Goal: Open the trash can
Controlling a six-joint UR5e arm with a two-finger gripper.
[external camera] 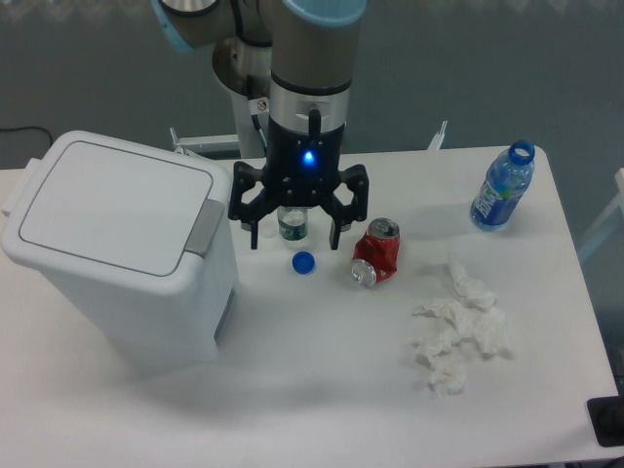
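Observation:
The trash can [117, 253] is a big white bin on the left of the table, its flat lid shut and its grey latch tab [205, 227] on the right-hand side. My gripper [294, 239] hangs open just right of that tab, fingers spread and pointing down with nothing between them. It hovers over a small clear bottle [291, 224], which it partly hides.
A blue cap [303, 262] lies under the gripper. A crushed red can [376, 253] sits to its right, crumpled white tissue [456, 330] further right, and a blue bottle [502, 187] stands near the table's far right edge. The arm's base [263, 88] stands behind.

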